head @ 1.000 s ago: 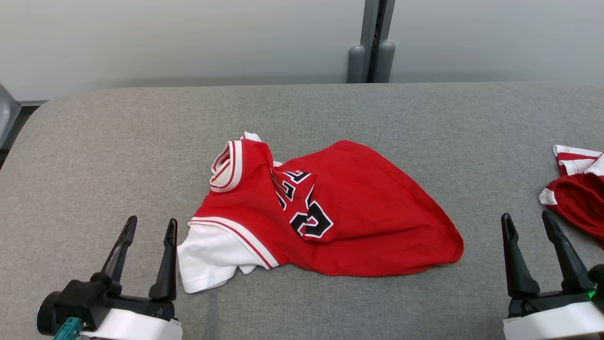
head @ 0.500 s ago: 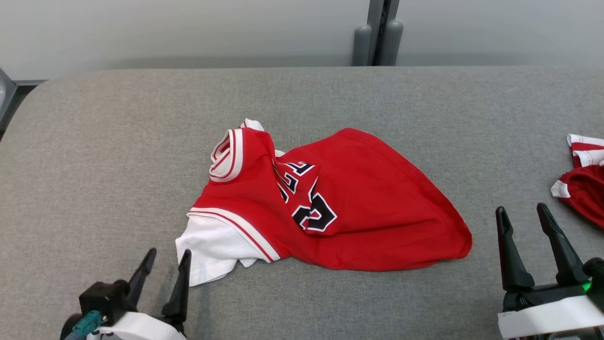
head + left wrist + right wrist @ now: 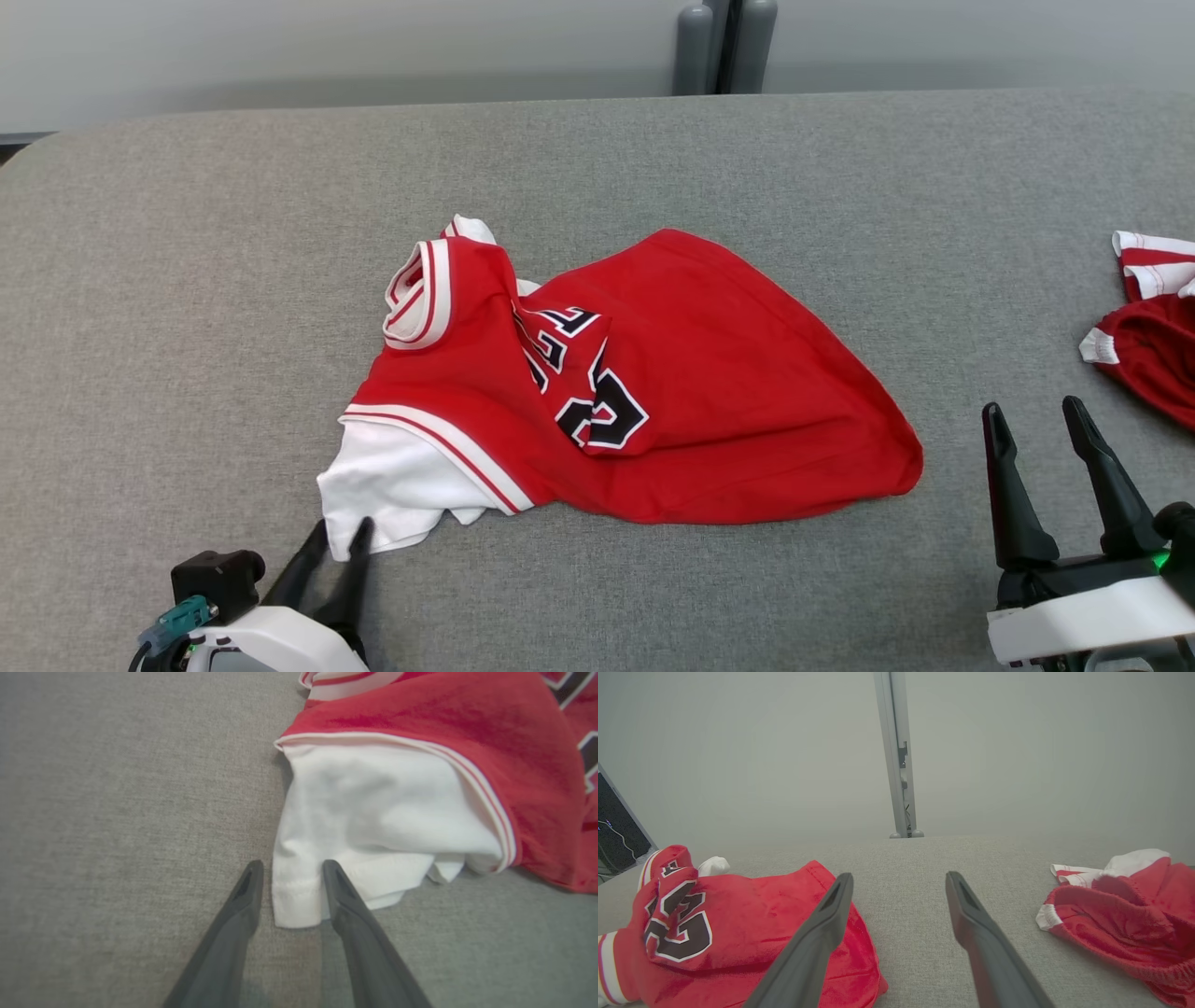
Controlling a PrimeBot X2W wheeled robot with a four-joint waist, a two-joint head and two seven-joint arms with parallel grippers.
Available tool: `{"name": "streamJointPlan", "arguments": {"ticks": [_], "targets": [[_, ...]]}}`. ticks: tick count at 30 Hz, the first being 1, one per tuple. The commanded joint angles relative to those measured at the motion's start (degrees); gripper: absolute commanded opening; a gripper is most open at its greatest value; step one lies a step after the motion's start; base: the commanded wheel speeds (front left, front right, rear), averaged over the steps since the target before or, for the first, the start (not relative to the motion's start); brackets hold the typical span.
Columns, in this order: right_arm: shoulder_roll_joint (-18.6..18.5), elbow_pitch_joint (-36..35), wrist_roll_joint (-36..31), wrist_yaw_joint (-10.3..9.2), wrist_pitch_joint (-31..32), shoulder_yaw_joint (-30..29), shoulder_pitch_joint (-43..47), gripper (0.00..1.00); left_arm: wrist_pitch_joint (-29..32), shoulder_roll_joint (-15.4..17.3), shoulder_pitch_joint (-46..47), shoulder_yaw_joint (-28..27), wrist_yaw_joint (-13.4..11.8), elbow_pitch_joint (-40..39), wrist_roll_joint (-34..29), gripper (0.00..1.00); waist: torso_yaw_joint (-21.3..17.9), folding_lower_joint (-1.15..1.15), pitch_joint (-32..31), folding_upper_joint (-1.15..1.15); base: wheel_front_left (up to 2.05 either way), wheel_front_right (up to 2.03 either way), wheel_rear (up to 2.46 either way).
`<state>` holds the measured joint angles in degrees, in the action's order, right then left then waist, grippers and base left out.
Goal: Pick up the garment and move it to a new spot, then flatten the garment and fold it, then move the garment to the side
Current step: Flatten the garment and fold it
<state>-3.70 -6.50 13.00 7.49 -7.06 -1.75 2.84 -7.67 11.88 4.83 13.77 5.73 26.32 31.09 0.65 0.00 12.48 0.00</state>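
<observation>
Left gripper [image 3: 290, 863] jaws open astride the white sleeve [image 3: 373, 812] of the jersey [image 3: 709, 392]; I'd push deeper before pinching; right gripper [image 3: 1032, 404] open, empty.

Lab-like test bench: grey padded table [image 3: 187, 280], bare partition wall [image 3: 280, 47]

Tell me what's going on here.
The robot is starting on the crumpled red jersey on the grey table. Its left end effector is low at the white sleeve, open jaws either side of the sleeve's corner, not yet closed on it. The right end effector hovers open beyond the jersey's right end, touching nothing. A second red garment lies at far right.
</observation>
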Motion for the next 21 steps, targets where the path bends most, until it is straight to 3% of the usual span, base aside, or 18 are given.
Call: {"name": "streamJointPlan", "arguments": {"ticks": [1, 10, 21], "targets": [[-0.6, 0.4, -0.1, 0.01, 0.5, -0.3, 0.2, 1.0, 0.0, 0.2, 0.7, 0.4, 0.3, 1.2, 0.4, 0.0, -0.3, 0.0, 0.1, 0.0, 0.0, 0.0, 0.0], [-3.5, 3.4, 1.0, 0.01, 3.0, 4.9, -1.3, 1.0, -1.0, 0.3, 3.1, 1.2, 0.8, 3.6, 0.5, 0.0, 0.1, 0.0, 1.3, 0.0, 0.0, 0.0, 0.0], [-6.3, 15.9, 4.5, 0.01, 3.0, 7.6, -6.6, 1.0, -2.5, -0.5, 6.3, 2.5, 0.9, 5.5, 0.2, 0.0, 2.5, 0.0, 3.5, 0.0, 0.0, 0.0, 0.0]]}}
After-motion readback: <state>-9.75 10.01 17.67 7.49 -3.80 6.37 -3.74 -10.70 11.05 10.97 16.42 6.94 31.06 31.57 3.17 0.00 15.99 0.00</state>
